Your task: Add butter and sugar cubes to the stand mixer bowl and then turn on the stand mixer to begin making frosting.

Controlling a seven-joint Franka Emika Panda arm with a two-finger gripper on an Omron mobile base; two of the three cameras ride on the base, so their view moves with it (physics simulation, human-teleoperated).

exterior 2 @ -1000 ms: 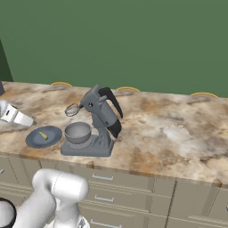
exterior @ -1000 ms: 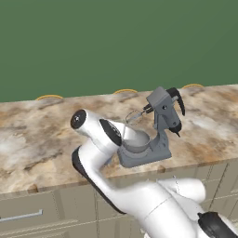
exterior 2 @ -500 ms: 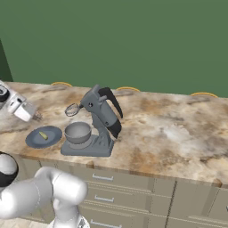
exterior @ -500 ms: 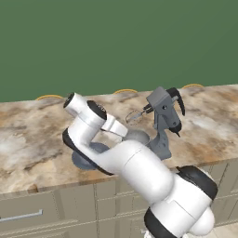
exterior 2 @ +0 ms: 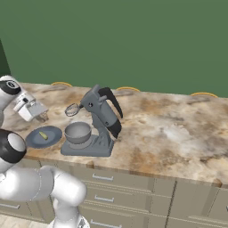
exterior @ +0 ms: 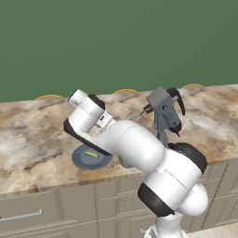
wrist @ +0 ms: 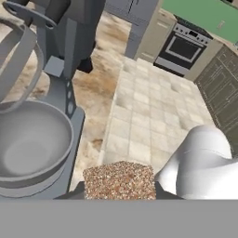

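Observation:
The stand mixer (exterior 2: 101, 119) stands dark grey on the marble counter with its head tilted back and its wire whisk (exterior 2: 72, 109) raised. The stand mixer bowl (exterior 2: 78, 132) sits empty on its base and looms at the left of the hand view, bowl (wrist: 28, 144). The butter (exterior 2: 43, 135), a small pale yellow stick, lies on a blue-grey plate (exterior 2: 53, 133) left of the mixer. My gripper (exterior 2: 41, 116) hovers above the plate, left of the bowl. In the hand view my gripper (wrist: 118, 189) is shut on a brown speckled sugar cube (wrist: 118, 179).
From the left base camera my own arm covers most of the bowl, and the plate (exterior: 83, 160) with the butter (exterior: 91, 154) shows below my elbow. Drawers run under the counter edge. A tiled floor and a stove (wrist: 183, 46) lie beyond the counter.
My hand has moved right along the counter from the far left toward the mixer, with the arm's elbow swinging up and left. The jaws have narrowed slightly.

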